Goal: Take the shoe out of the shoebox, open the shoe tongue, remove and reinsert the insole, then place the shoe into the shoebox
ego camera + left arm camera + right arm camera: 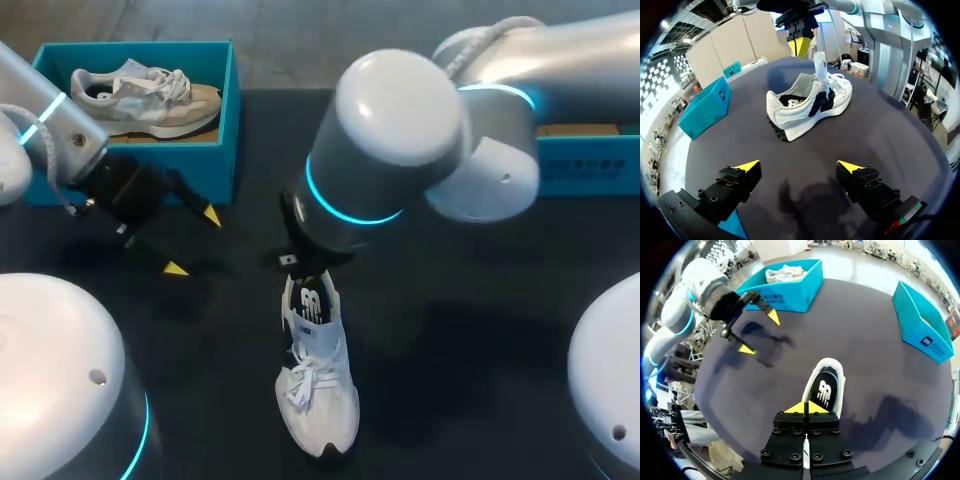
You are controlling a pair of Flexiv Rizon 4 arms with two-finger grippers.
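Note:
A white shoe [318,385] lies on the black table, heel towards the far side and toe towards me. Its dark insole [824,392] shows in the opening. In the left wrist view the shoe [810,102] lies on its sole with the tongue [820,67] standing up. My right gripper [805,408] hangs just over the heel, shut, with nothing seen between its fingers. My left gripper [193,241] stands open above bare table, left of the shoe and apart from it. The teal shoebox [231,120] at the back left holds a second pale shoe [145,95].
A second teal box [590,165] stands at the back right, partly behind my right arm. My right arm's big white joint [400,150] hangs over the table's middle. Bare black table lies between my left gripper [799,166] and the shoe.

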